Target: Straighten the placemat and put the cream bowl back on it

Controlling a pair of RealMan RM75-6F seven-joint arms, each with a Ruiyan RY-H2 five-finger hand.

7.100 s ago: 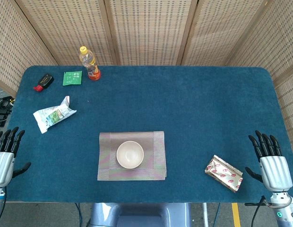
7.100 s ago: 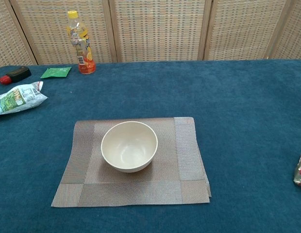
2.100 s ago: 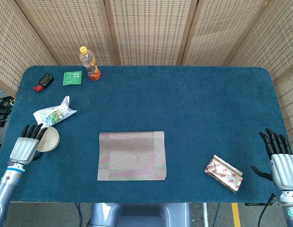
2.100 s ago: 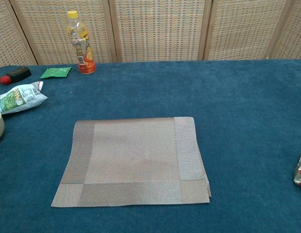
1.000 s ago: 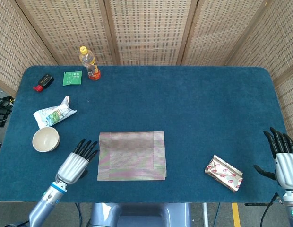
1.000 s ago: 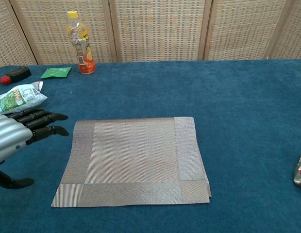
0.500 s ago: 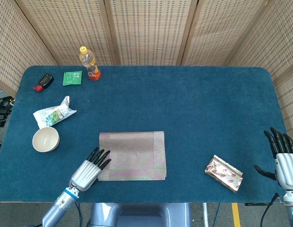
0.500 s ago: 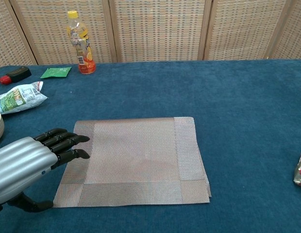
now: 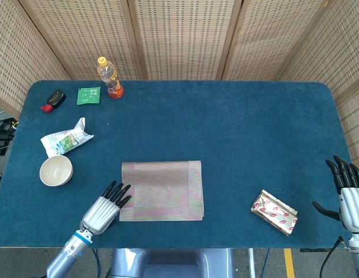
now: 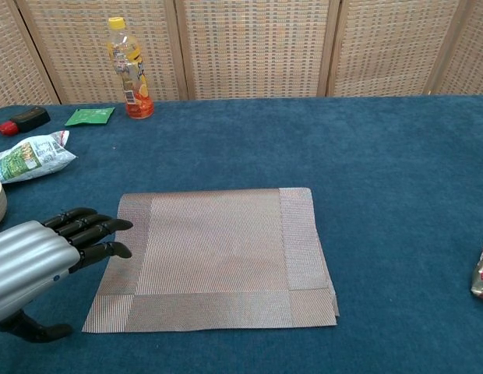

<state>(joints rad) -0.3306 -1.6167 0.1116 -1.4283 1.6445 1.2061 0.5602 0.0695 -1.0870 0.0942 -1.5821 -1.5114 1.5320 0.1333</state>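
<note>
While left hand point(image 10: 35, 261) hovers | woven rectangular placemat point(image 10: 214, 253) | round cream bowl point(image 9: 56, 171)

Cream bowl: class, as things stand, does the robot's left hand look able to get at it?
Probably yes: the left hand is open by the placemat, and only bare table lies between it and the cream bowl.

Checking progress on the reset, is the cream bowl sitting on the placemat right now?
No, the cream bowl sits on the table left of the placemat.
</note>
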